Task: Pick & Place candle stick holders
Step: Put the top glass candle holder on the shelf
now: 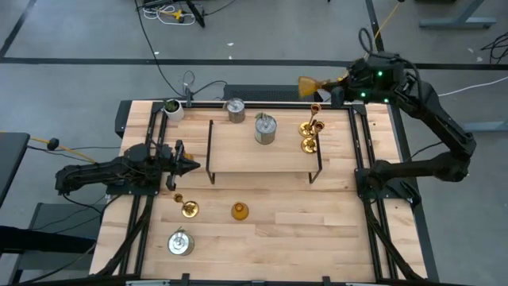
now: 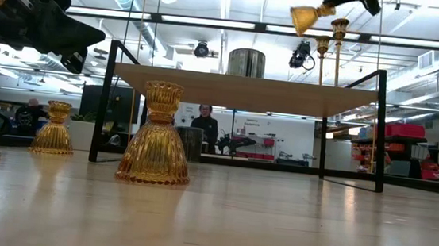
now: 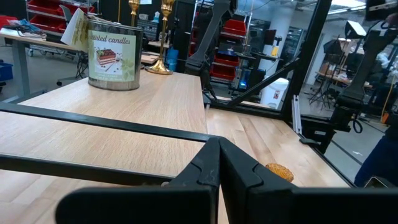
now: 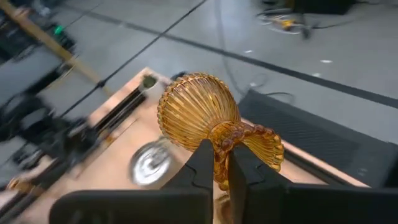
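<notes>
right end effector (image 4: 221, 163) clamped on an amber candle stick holder (image 4: 211, 118) above the counter's (image 1: 317, 230) far edge; left end effector (image 3: 219, 163) pressed together, empty.

The wooden table (image 1: 286, 230) carries a rack (image 1: 262, 151), 1 whitish cup (image 1: 172, 108) and several candle stick holders (image 1: 239, 210).

Robotics lab, concrete floor (image 1: 262, 48), red parts bins (image 3: 43, 7), ceiling strip lights (image 2: 252, 26)
</notes>
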Controlling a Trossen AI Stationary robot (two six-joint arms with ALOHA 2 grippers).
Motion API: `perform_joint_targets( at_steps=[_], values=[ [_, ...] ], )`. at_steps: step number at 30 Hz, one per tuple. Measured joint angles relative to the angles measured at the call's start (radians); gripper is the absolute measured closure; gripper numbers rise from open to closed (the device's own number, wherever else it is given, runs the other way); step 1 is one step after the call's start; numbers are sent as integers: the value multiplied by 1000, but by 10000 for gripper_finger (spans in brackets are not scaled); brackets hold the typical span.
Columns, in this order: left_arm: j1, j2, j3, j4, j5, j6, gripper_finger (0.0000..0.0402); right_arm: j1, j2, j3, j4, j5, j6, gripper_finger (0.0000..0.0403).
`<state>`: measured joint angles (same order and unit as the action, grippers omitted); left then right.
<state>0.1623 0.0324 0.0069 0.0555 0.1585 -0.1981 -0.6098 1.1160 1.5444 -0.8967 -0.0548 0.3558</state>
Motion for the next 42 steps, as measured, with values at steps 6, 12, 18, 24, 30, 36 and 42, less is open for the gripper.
perform_joint_targets(
  at_steps=[6,12,18,24,30,36,42],
  values=[
    [0,0,0,0,0,0,394,126,19,0,3,-12,-44,392],
    [0,0,0,0,0,0,394,266,52,0,38,-16,-109,392],
    [0,0,0,0,0,0,394,400,123,0,78,-14,-164,392],
    [0,0,0,0,0,0,394,522,205,0,101,-9,-187,392],
    [0,0,0,0,0,0,394,617,276,0,110,70,-221,392],
    [0,0,0,0,0,0,394,696,327,0,143,87,-235,392],
    [0,0,0,0,0,0,394,771,346,0,164,99,-264,392]
  ],
)
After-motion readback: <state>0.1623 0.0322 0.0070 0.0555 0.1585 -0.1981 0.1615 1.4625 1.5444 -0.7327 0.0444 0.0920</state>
